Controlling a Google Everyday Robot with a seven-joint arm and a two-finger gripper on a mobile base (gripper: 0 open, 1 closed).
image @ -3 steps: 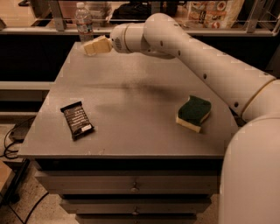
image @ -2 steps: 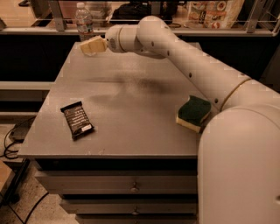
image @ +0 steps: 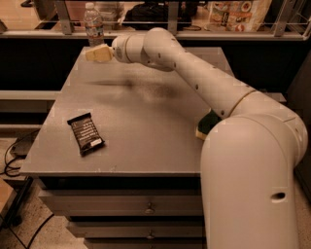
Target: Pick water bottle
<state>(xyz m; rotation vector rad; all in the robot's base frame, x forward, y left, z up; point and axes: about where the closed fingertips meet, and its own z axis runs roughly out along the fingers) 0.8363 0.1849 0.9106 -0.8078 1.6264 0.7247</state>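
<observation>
Where the floor shows at the far left, dark cables (image: 9, 158) lie beside the grey table (image: 146, 121). On the table's front left part a dark snack bar wrapper (image: 86, 133) with pale print lies flat, turned at a slant to the edges and well apart from everything else.

Farther back, at the table's far left corner, the water bottle (image: 94, 24) stands upright: clear plastic, a white cap, a pale band round its middle. Its base sits right at the table's rear edge, in front of a metal railing (image: 170, 34).

Just before the bottle and slightly right of it, the gripper (image: 97, 52) hangs above the tabletop, its tan tip pointing left and close to the bottle's foot. Whether the two touch cannot be told; the gripper is spread open, though it shows only as one pale wedge. Nothing is seen held in it.

From the gripper the white arm (image: 194, 73) runs rightward and toward the front, casting a soft shadow on the table's middle. Under the tabletop are drawer fronts (image: 121, 206).

Near the table's right edge lies a sponge (image: 208, 125), green on top with a yellow side, half hidden behind the robot's body (image: 252, 185), which fills the lower right. Behind the railing at the top sit a dark bag (image: 155, 9) and some printed packages (image: 238, 12).
</observation>
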